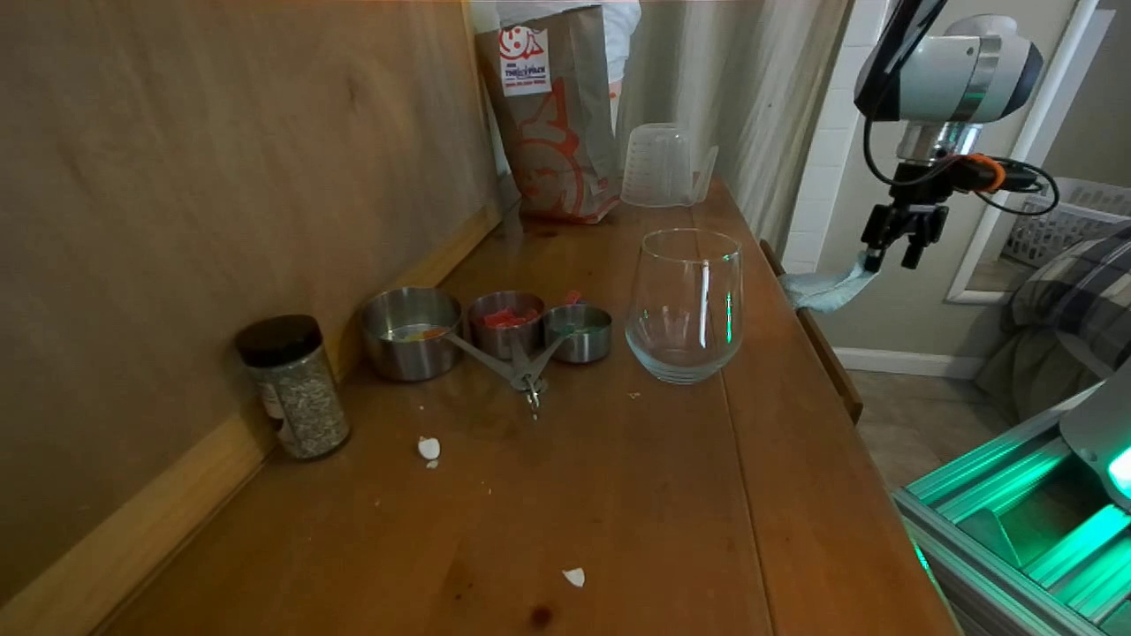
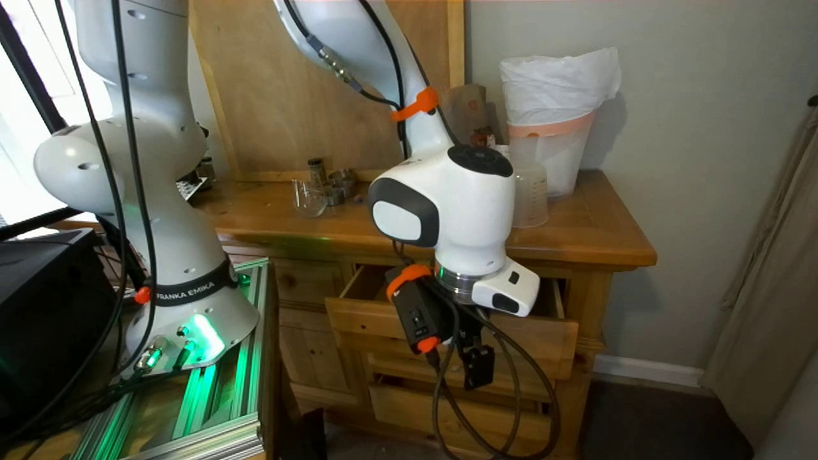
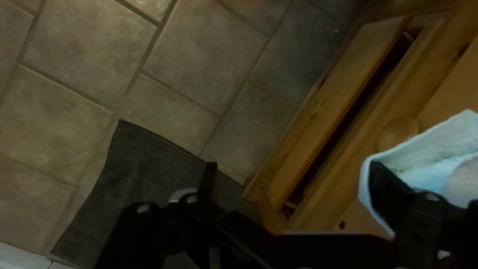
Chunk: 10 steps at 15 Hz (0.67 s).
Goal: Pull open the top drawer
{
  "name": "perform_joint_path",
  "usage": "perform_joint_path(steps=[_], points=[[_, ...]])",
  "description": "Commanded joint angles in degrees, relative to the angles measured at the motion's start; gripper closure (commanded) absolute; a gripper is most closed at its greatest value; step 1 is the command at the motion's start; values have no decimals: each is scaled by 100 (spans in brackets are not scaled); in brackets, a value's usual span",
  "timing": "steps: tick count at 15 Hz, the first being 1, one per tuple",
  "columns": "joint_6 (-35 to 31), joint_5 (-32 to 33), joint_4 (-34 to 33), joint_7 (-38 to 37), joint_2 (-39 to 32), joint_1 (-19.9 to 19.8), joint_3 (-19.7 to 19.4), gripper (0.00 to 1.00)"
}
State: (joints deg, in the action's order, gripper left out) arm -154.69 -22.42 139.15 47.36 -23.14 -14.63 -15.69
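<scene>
Above the tiled floor (image 3: 194, 56), the pincer (image 3: 294, 164) stands wide, one finger (image 3: 388, 190) touching a pale blue cloth (image 3: 437, 160).

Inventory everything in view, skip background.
dresser: 1, brown, beside panel
jar: 1, black lid, dresser
measuring cups: 3, silver, beside jar
glass: 1, clear, beside cups
fragments: several, white, on dresser
paper bag: 1, brown, on dresser
jug: 1, clear, beside bag
bin: 1, translucent, on dresser
top drawer: 1, wooden, dresser, open
lower drawer: 1, wooden, underneath, ajar
cloth: 1, pale blue, by top drawer
mat: 1, grey, floor
arm: 1, white, facing dresser
frame: 1, silver, under arm
gripper: 1, black, open, by cloth
</scene>
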Motion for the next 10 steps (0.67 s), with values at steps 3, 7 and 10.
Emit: perform_joint_path(steps=[3, 7, 10], points=[[863, 515, -183, -182, 116, -854, 857, 0], [1955, -253, -468, 435, 34, -1348, 1386, 0], [2307, -381, -596, 644, 13, -1280, 1273, 0]])
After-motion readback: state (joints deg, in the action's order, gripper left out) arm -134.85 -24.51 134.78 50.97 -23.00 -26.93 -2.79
